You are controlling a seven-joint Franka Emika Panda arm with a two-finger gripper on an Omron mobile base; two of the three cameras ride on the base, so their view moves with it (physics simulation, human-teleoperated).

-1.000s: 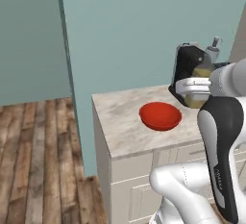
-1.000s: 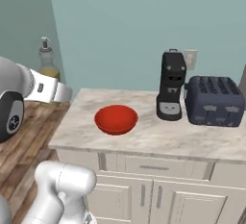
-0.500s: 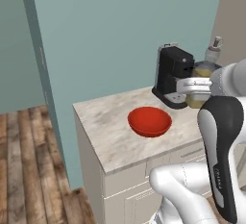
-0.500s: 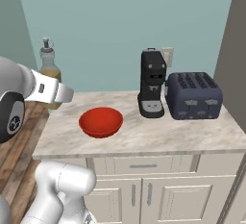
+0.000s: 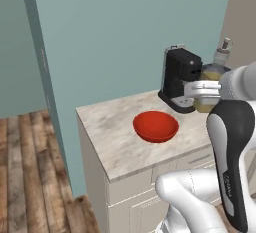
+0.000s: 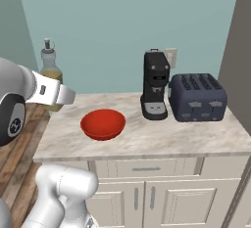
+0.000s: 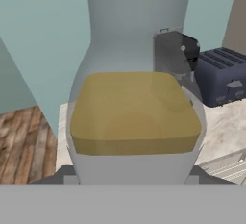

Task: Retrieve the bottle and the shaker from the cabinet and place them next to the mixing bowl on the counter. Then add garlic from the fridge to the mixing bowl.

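Here the bottle (image 6: 49, 75) sat in the pincer (image 5: 206, 89), clear of the tabletop (image 6: 147, 139) and upright, its pale cap (image 5: 224, 44) on top. The hand view looked straight through its glass: yellowish-olive liquid (image 7: 134, 112) filled the lower body, the neck rose clear above. The jaws were clamped on the bottle's body (the fingertips themselves were hidden behind it, so the exact contact could not be read).

In the right base view the bottle hung off the left end of the tabletop, over the wooden floor (image 6: 14, 148). In the left base view it overlapped the black coffee machine (image 5: 181, 79), nearer the camera than it.

The mixing bowl (image 6: 103, 124) rested on the tabletop, toward its left half, red and shallow, with nothing seen inside. It stood well apart from the held bottle.

To the right of the bowl stood the coffee machine, then 1 dark grey toaster (image 6: 197, 97) just beside it, both against the teal wall (image 6: 122, 26). Below the stone top, cream panelled doors (image 6: 147, 197) and 1 drawer with grey handles were closed.
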